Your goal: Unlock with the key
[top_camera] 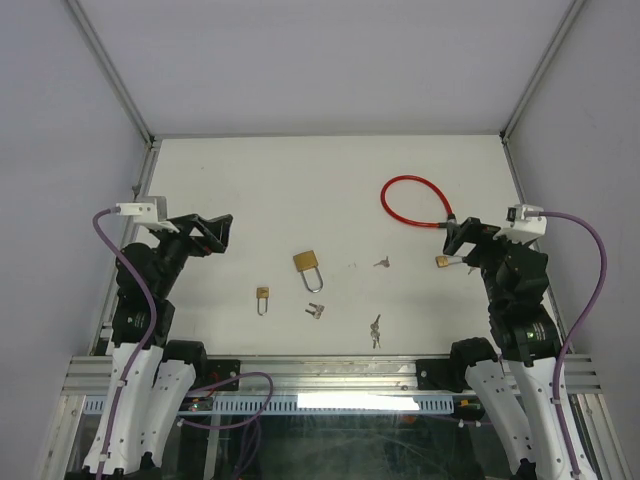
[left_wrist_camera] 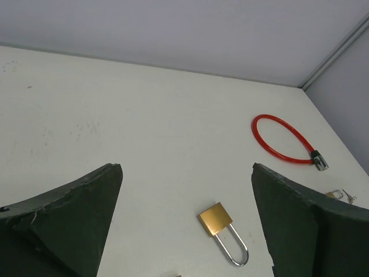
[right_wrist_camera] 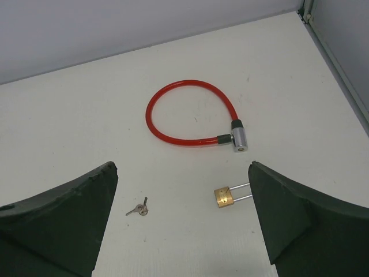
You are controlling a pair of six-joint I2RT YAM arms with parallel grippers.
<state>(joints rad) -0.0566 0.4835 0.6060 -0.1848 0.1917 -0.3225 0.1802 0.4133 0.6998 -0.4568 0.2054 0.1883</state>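
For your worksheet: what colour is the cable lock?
The cable lock is red; see right wrist view.

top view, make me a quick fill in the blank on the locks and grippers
1. The cable lock is ____ in colour.
2. Counting the big padlock, the table holds ____ brass padlocks.
3. The left gripper and right gripper both have their jaws ____, holding nothing.
Missing words: red; three; open.
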